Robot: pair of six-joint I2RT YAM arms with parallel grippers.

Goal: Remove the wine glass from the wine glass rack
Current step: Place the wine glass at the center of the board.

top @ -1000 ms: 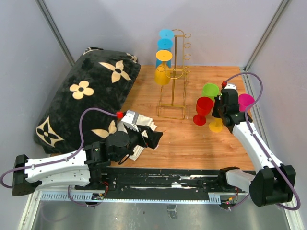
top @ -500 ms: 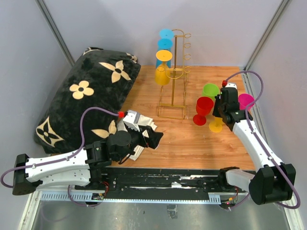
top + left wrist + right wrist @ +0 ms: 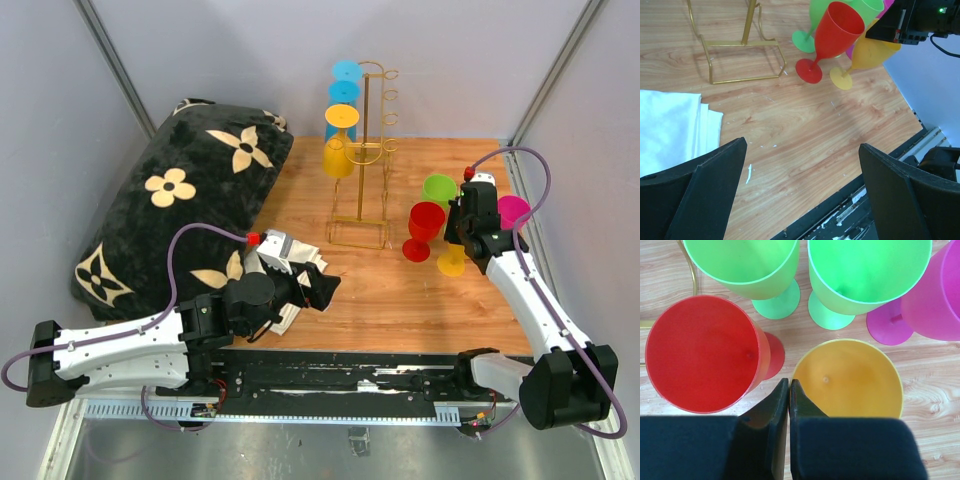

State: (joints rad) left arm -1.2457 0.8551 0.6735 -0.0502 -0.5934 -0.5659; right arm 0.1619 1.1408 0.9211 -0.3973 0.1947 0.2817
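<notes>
The gold wire wine glass rack (image 3: 366,150) stands at the back middle of the wooden table, and its base shows in the left wrist view (image 3: 745,60). Blue glasses (image 3: 346,82) and a yellow glass (image 3: 340,140) hang on its left side. My right gripper (image 3: 463,238) (image 3: 789,382) is shut on the rim of an orange-yellow wine glass (image 3: 850,380) (image 3: 867,50), which leans with its foot low at the table (image 3: 450,262). My left gripper (image 3: 320,290) (image 3: 802,145) is open and empty over the front of the table.
A red glass (image 3: 424,225) (image 3: 700,352), two green glasses (image 3: 438,188) (image 3: 745,260) and a magenta glass (image 3: 514,210) (image 3: 935,300) stand close around the held glass. A folded white cloth (image 3: 298,256) and a black flowered pillow (image 3: 180,200) lie at left.
The left gripper has not moved. The right gripper and the orange-yellow glass have barely moved.
</notes>
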